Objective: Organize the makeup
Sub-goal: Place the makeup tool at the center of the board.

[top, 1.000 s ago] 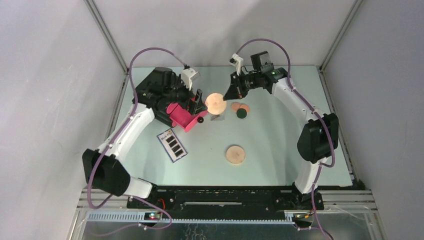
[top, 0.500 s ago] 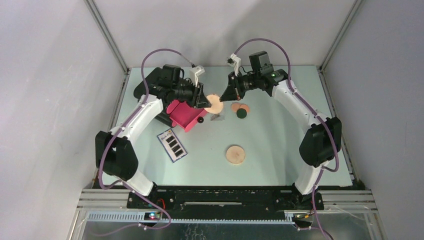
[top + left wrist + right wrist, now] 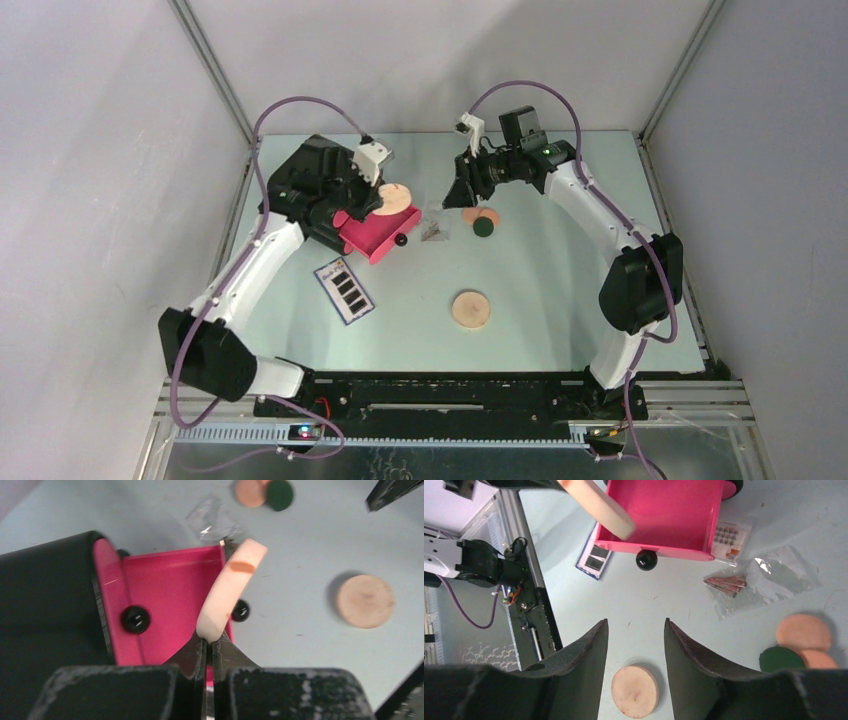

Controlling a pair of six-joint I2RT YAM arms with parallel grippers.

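Note:
My left gripper (image 3: pixel 385 203) is shut on the rim of a tan round disc (image 3: pixel 394 196), which it holds tilted on edge above the open pink drawer (image 3: pixel 368 234). The left wrist view shows the disc (image 3: pixel 231 590) rising from the closed gripper (image 3: pixel 209 640) over the drawer (image 3: pixel 165 595). My right gripper (image 3: pixel 461 192) hangs open and empty to the right; from its wrist camera the gripper (image 3: pixel 635 625) frames the second tan disc (image 3: pixel 635 691) lying on the table (image 3: pixel 470 309). A clear packet (image 3: pixel 434 228), peach rounds (image 3: pixel 470 213) and a dark-green round (image 3: pixel 483 228) lie below it.
The black box (image 3: pixel 45 595) that the drawer slides from sits at the back left, mostly under my left arm. A flat palette (image 3: pixel 345 290) lies in front of the drawer. The drawer's black knob (image 3: pixel 646 560) sticks out toward the second tan disc.
The tan disc passed from the right gripper to the left. The left shut on it and drew back left over the drawer; the right opened.

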